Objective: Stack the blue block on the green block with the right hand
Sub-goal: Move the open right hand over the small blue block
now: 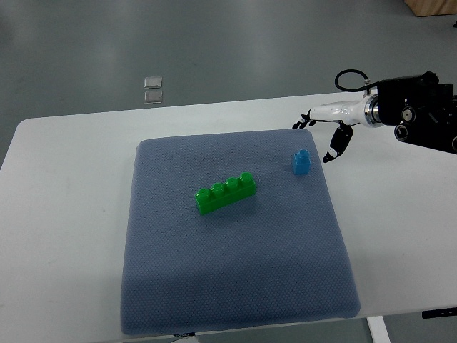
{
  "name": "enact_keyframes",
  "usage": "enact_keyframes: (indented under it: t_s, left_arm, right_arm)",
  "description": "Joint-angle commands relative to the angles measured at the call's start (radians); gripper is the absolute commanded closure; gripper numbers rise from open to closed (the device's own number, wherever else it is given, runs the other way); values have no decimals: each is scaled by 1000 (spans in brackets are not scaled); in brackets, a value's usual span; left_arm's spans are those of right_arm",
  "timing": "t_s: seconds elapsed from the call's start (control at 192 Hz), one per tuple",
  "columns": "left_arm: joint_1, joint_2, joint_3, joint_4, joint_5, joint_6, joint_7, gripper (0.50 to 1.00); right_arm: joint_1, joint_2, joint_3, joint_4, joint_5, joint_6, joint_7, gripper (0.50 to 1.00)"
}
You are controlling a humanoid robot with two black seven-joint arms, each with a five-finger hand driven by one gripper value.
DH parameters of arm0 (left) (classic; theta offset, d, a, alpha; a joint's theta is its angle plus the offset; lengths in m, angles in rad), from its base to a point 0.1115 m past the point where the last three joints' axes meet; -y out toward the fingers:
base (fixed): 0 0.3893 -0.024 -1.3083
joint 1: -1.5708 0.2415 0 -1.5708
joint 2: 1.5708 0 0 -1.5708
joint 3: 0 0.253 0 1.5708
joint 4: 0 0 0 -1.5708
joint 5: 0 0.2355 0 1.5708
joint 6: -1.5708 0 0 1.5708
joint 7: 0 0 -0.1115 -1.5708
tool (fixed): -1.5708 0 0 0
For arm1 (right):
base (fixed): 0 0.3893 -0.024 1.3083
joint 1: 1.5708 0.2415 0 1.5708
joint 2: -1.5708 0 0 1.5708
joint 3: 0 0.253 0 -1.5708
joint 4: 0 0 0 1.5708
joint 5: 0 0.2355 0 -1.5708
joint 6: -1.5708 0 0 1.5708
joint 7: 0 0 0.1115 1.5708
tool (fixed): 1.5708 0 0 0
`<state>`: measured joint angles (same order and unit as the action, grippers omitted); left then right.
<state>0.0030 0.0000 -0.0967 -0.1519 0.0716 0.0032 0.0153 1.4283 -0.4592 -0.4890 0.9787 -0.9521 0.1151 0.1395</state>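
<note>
**On the mat: green block at centre, blue block alone, right hand off to the side**

At far left, the white counter runs bare to its rounded corner. Beyond its far edge, at about 11 o'clock from the mat's middle, two small clear squares lie on the grey floor, one just behind the other.

Blue-grey mat covers the counter's middle, its corners rounded. Green block, four studs in a row, lies near the mat's centre, long axis angled from 8 o'clock up to 2 o'clock. Nothing on top of it.

Blue block, small, single stud up, stands near the mat's right edge, at roughly 2 o'clock from the green block and well apart from it. Untouched.

Right hand comes in from the right edge on a black forearm, white shell, black cable looped above the wrist. It sits at about 2 o'clock from the blue block, near but clear of it. Fingers spread and loose, dark tips pointing left and down, holding nothing.
</note>
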Motion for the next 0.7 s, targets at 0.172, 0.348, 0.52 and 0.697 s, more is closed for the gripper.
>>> enact_keyframes:
  t_s: [0.172,0.348,0.52,0.697]
  left_arm:
    - [0,0,0,0,0,0,0,500]
    - [0,0,0,0,-1,0,0,500]
    - [0,0,0,0,0,0,0,500]
    - [0,0,0,0,0,0,0,500]
  right_arm:
    - [35,42,-68,-6,21,11,-28,654]
    - [43,56,-68,-5,21,17,-38,656]
    - [77,71,-117,2,23,21,-38,656]
    - [92,114,-152,0,73,21,-40,656]
